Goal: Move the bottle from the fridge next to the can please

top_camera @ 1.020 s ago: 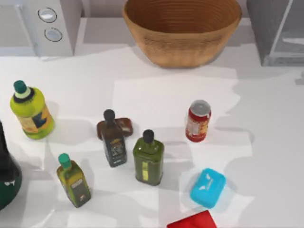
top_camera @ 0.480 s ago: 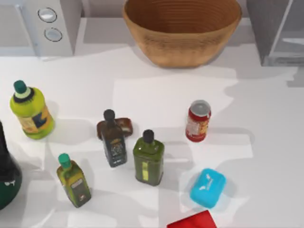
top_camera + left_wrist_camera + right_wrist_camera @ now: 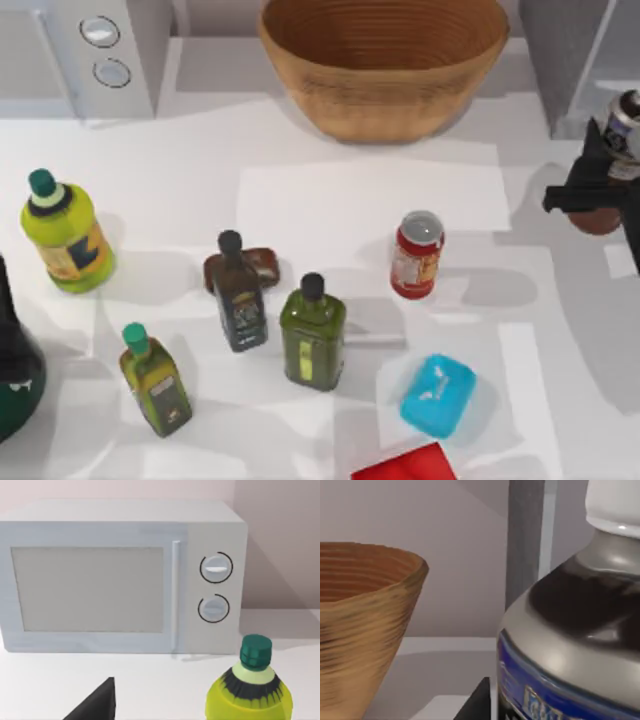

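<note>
Right wrist view puts the tall reddish-brown bottle with white cap and grey label (image 3: 570,645) right against the lens, so my right gripper (image 3: 600,195) is clenched on it. From above, that bottle (image 3: 617,130) hangs at three o'clock, just outside the grey boxy fridge with the pale door panel (image 3: 580,60). The small red can with silver top (image 3: 416,256) stands well apart toward nine o'clock from it, on the white table (image 3: 330,190). Farther off, at twelve o'clock, sits the woven wooden bowl (image 3: 385,65). Risk: swinging in low could knock the can over, and a loose grip could drop the bottle. My left arm idles near the white microwave (image 3: 120,575).
</note>
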Robot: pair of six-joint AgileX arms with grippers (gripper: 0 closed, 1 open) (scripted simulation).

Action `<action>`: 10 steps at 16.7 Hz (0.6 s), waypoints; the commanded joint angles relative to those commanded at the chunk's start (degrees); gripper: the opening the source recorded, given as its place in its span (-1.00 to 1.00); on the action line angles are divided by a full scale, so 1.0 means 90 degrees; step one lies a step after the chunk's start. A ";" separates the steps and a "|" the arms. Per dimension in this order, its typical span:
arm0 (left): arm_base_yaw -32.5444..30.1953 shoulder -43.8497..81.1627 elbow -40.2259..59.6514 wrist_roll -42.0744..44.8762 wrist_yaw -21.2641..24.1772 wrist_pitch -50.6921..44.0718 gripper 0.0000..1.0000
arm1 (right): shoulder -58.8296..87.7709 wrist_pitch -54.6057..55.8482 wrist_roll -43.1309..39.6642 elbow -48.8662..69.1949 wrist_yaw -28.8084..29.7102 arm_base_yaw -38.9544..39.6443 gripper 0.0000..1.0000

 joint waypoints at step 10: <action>0.0000 0.0000 0.0000 0.0000 0.0000 0.0000 1.00 | -0.0069 0.0670 -0.0032 -0.0758 0.0956 0.0949 -1.00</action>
